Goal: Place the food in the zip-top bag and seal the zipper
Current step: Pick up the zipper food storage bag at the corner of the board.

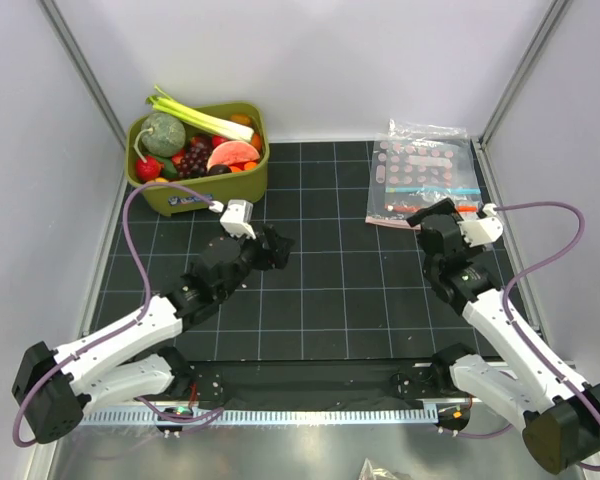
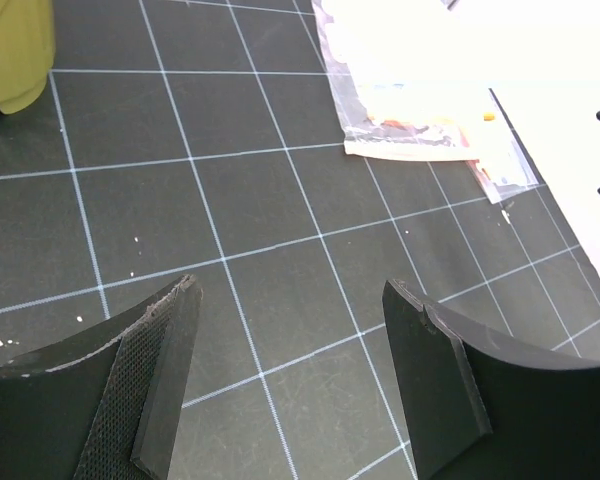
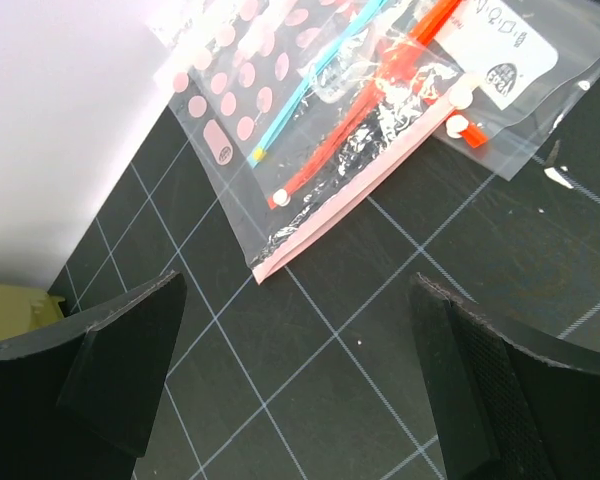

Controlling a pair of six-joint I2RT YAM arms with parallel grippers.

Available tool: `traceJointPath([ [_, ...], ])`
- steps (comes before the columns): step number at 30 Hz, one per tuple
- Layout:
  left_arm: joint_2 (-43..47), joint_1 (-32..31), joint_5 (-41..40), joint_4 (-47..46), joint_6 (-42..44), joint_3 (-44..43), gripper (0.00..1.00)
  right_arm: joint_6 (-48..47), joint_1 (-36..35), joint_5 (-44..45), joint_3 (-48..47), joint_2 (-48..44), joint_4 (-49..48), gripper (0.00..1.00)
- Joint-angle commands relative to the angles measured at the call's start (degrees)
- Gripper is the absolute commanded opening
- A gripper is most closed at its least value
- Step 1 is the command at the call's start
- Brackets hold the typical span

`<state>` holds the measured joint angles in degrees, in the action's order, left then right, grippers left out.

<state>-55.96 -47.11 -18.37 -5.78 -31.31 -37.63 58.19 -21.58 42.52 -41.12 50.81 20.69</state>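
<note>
1. The zip-top bag (image 3: pixel 300 215) lies flat at the far right corner of the desk (image 1: pixel 340 300), uppermost in a small stack of clear bags (image 1: pixel 423 185). Its film is thin, glossy and crinkled, and printed with pale pink ovals.
2. The zipper (image 3: pixel 350 197) is a narrow, straight pink strip along the bag's near edge. Whether it is pressed shut cannot be told.
3. Through the clear film show a blue strip (image 3: pixel 310 85) and an orange strip (image 3: pixel 380 85) of the other bags in the stack, and a white printed label (image 3: pixel 500 55).
4. The toy food (image 1: pixel 195 150) is all heaped in an olive-green bin (image 1: pixel 200 190) at the far left corner of the desk. The pieces are smooth moulded plastic:
   - a long green-and-white leek (image 1: pixel 195 117) lying across the top;
   - a red watermelon slice (image 1: pixel 232 155);
   - a dark cluster of grapes (image 1: pixel 195 160);
   - a round grey-green fruit (image 1: pixel 164 133).
5. The bin is a rounded rectangular tub with opaque walls and a blue label on the near one.
6. The left pincer (image 2: pixel 292 290) hangs over the middle of the desk, just this side of the bin. Its jaws are spread wide with nothing between them, and one black pad has a fine mesh texture.
7. The right pincer (image 3: pixel 298 285) sits just beside the near edge of the bag stack. It is also spread wide and holds nothing.
8. The desk is covered by a black mat ruled with a thin white grid.
</note>
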Motion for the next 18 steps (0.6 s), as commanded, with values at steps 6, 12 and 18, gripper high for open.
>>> traceJointPath([
  [6,-0.8,0.0,-2.1,-2.0,-0.2,-0.3,0.77,-3.8,0.1,-5.7,5.3,1.1,-14.1,1.00],
  [12,-1.3,0.0,-2.1,-1.9,0.4,-0.5,0.77,-8.3,3.2,-24.3,8.8,8.9,-28.2,1.00],
  [18,-1.1,0.0,-2.0,-1.1,0.7,-1.0,0.77,-7.2,7.3,-28.5,14.7,12.5,-39.4,0.97],
])
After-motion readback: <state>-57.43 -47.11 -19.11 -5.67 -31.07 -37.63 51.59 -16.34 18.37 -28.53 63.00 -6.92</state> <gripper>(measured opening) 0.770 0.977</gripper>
